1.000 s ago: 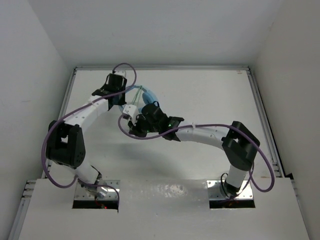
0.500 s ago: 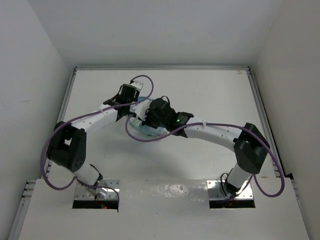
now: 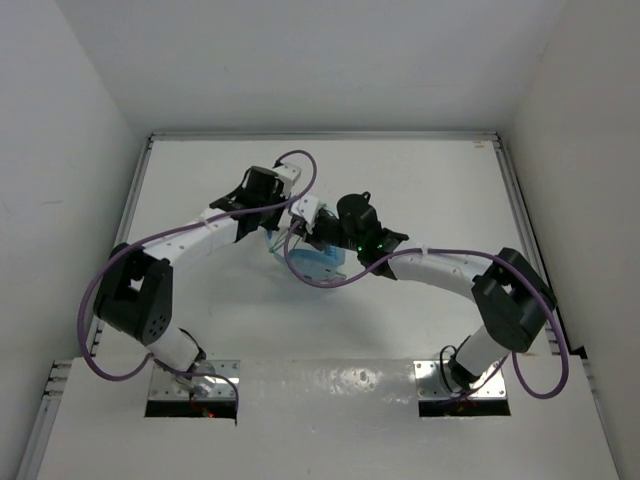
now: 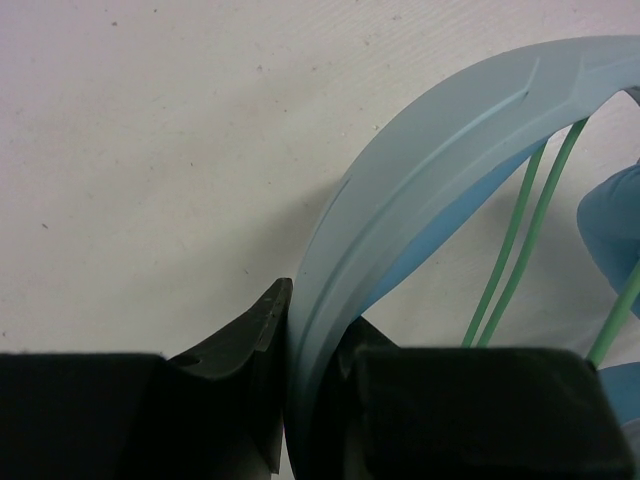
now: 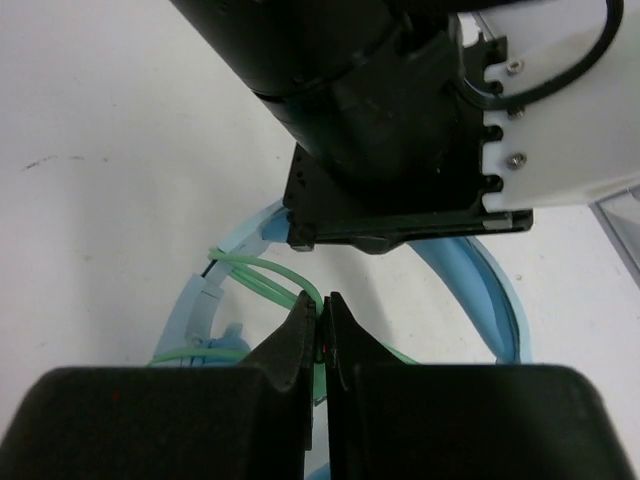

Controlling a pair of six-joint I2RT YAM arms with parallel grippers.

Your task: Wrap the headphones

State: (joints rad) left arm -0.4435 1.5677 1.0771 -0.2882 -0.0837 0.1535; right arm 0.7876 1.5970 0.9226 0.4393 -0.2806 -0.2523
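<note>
So, left arm pose: your left arm bends at the elbow near the table's left edge, and the forearm runs up and to the right toward the middle of the table.
Left gripper: the left gripper is clamped on the headband. In the wrist view the pale blue band comes straight up out from between the two black fingers and curves off to the right.
Right arm pose: your right arm has its elbow out by the right edge. The forearm sweeps left, so the wrist sits just beside the left wrist and the two nearly meet nose to nose.
Right gripper: the right gripper is pinched tight on the cord. Its fingers are pressed together, with the thin green line caught between the tips and running out to the left.
Headphones: the headphones sit mid-table, right under and between the two wrists, and the arms partly hide them from above.
Cord: two green strands hang side by side inside the arc of the headband, near it. You can't tell from the wrist view if they touch it.
Right wrist view: the black and white body of the left gripper fills the top, with the headband curving under it.
Lights: a small green light shows on the right wrist from above.
Cables: purple cables loop off both arms.
</note>
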